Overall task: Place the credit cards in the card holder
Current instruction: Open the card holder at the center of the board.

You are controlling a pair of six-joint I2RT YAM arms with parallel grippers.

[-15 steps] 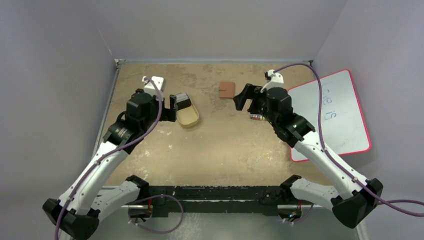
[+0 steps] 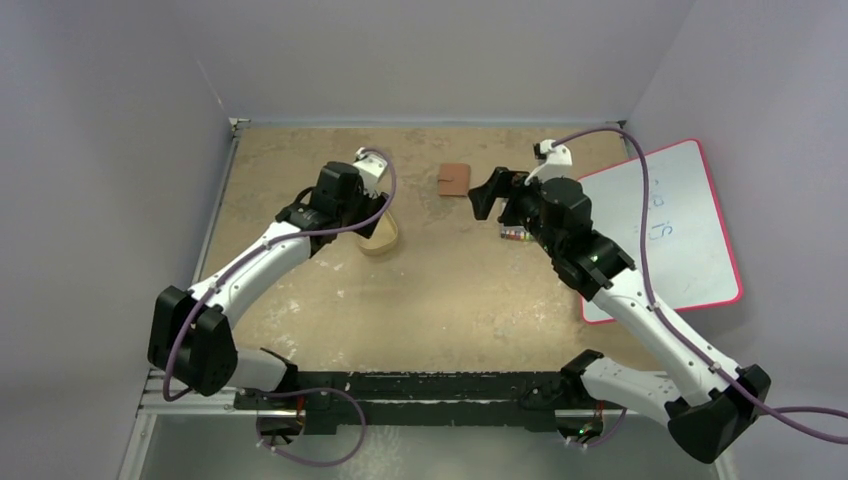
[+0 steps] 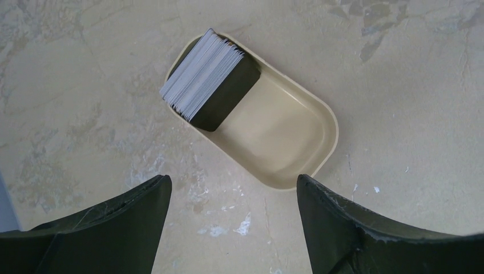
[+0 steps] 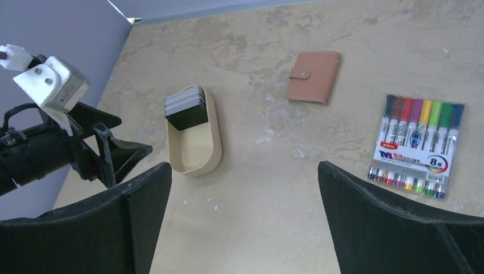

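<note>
Risk was plain: left gripper (image 3: 233, 182) and right gripper (image 4: 244, 171) both hung spread, empty, and the tightly stacked credit cards (image 3: 208, 80) could lift together.

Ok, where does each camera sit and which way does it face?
Top external: above and behind the bases, looking down on the table; left arm and right arm show.
Left wrist: on the left arm, facing down at the credit cards stacked in the tan tray; open left tool at bottom.
Right wrist: on the right arm, facing obliquely across at the card holder and marker pack; open right tool at bottom.
Shared: both wrist views show that tray.
</note>
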